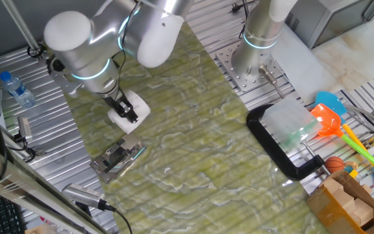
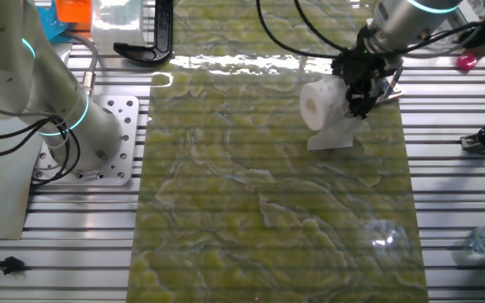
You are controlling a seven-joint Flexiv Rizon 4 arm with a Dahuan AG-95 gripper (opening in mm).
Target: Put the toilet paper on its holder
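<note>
My bench (image 1: 50, 140) is ribbed aluminium, with a green-and-cream marbled mat (image 1: 193, 130) running down its middle; glare streaks the mat's far end (image 2: 226, 63) in the other fixed view. A water bottle (image 1: 17, 90) lies on the slats at one edge. Across the mat sit a black clamp (image 1: 278, 146), bright plastic toys (image 1: 343, 130) and a cardboard box (image 1: 349, 201). A grey metal case (image 1: 333, 19) fills one corner.

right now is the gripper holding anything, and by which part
Yes. The gripper is shut on the toilet paper, its fingers clamped on the roll's side, with a loose tail of paper hanging below it.
</note>
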